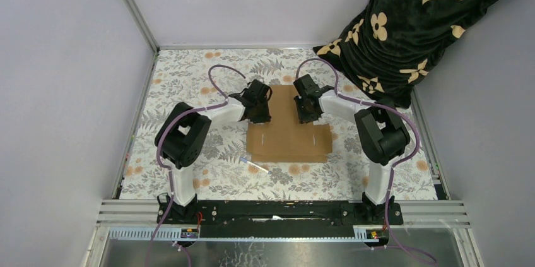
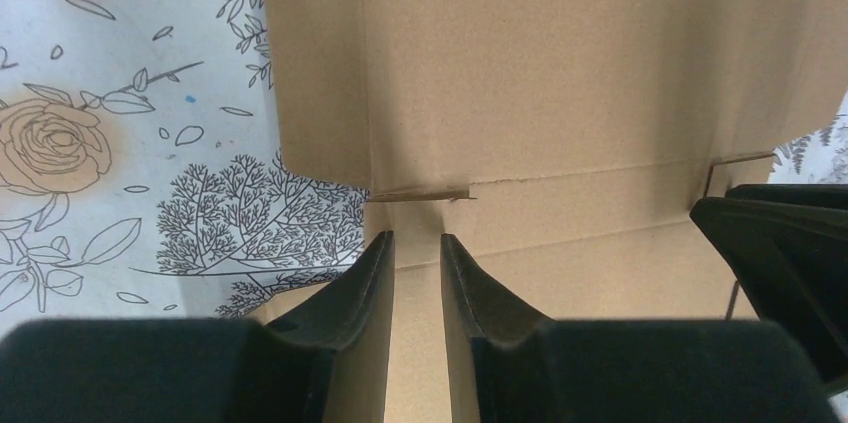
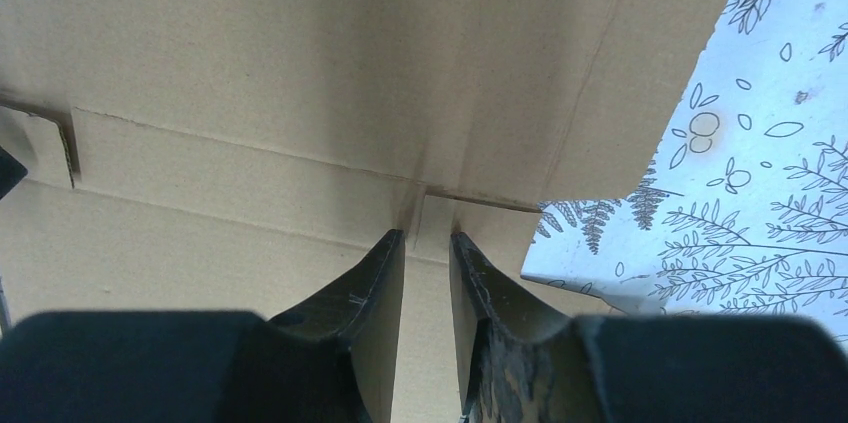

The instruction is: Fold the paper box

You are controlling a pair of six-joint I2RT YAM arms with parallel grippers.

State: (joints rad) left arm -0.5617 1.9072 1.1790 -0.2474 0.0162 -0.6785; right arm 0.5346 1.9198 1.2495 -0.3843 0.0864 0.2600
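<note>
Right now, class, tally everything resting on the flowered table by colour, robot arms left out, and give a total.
Brown: 1, the paper box
White: 1, the small pen-like stick
Black with cream flowers: 1, the draped cloth at the far right corner
Total: 3

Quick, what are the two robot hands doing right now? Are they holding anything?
Left gripper: part open over the paper box, holding nothing.
Right gripper: part open over the same box, also holding nothing.
</note>
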